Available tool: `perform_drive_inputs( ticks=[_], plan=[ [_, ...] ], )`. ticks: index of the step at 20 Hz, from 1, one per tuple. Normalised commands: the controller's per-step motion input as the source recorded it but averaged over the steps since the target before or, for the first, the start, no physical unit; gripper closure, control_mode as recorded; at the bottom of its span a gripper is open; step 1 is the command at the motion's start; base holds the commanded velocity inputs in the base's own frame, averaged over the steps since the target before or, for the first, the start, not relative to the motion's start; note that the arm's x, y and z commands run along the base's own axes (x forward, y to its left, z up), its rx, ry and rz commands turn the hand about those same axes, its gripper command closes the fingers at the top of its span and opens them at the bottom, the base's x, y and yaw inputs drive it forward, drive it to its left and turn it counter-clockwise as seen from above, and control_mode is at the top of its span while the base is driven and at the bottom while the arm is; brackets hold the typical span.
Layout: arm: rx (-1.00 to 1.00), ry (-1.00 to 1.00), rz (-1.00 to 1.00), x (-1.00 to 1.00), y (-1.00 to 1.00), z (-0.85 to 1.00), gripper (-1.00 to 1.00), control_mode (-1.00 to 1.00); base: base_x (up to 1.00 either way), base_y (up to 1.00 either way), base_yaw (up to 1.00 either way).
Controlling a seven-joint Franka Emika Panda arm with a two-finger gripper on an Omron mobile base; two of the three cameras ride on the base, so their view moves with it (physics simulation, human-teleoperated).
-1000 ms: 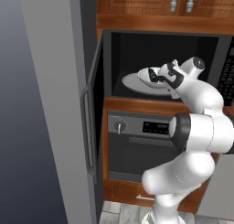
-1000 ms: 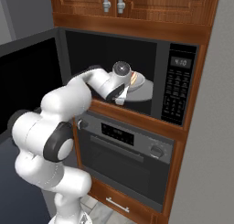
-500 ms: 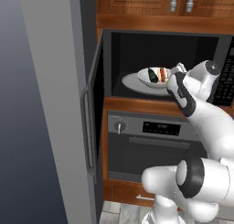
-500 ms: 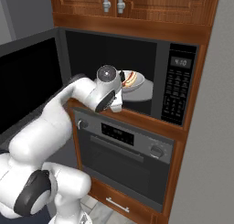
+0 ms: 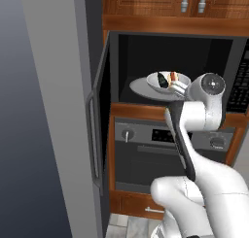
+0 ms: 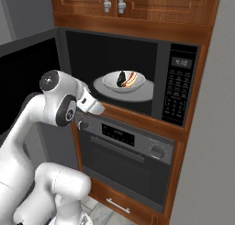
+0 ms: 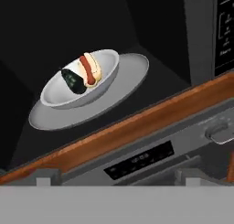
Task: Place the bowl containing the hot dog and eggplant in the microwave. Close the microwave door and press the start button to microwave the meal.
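1. Wooden upper cabinets (image 6: 137, 8) run along the top of the right base view, fitted with two vertical metal bar handles (image 6: 114, 0).
2. A steel oven (image 6: 128, 155) occupies the lower centre, built into the same brown wood casing, with a round knob (image 6: 157, 151) and a dark display (image 6: 117, 135) on its control strip.
3. A wooden drawer (image 6: 120, 202) with a small handle lies below it.
4. A plain grey wall (image 5: 44, 135) covers the left of the left base view.
5. Light floor tiles (image 5: 129, 227) show at the bottom.

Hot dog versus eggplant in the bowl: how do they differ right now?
Colour: the hot dog is a reddish sausage in a tan bun; the eggplant is glossy dark green-black. Place: in the hand view the hot dog lies nearer the bowl's middle, the eggplant beside it toward the rim. Both are oblong, similar in length, side by side in the bowl on the turntable plate.
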Motion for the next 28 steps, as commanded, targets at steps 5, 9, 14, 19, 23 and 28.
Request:
perform_drive_inputs(
  ticks=[5, 9, 14, 19, 23, 28],
  plan=[
    [-0.64, 0.00, 0.33, -1.00, 0.39, 0.40, -1.00, -1.00, 0.00, 0.00, 0.00],
    [-0.70, 0.07, 0.33, -1.00, 0.46, 0.52, -1.00, -1.00, 0.00, 0.00, 0.00],
    [-0.79, 0.16, 0.33, -1.00, 0.51, 0.48, -1.00, -1.00, 0.00, 0.00, 0.00],
    [-0.75, 0.16, 0.21, -0.98, 0.69, 0.21, -1.00, -1.00, 0.00, 0.00, 0.00],
    [-0.62, 0.10, 0.01, -0.67, 1.00, 0.19, -1.00, -1.00, 0.00, 0.00, 0.00],
    [-0.57, 0.07, 0.00, -0.33, 1.00, 0.09, -1.00, -1.00, 0.00, 0.00, 0.00]
  ],
)
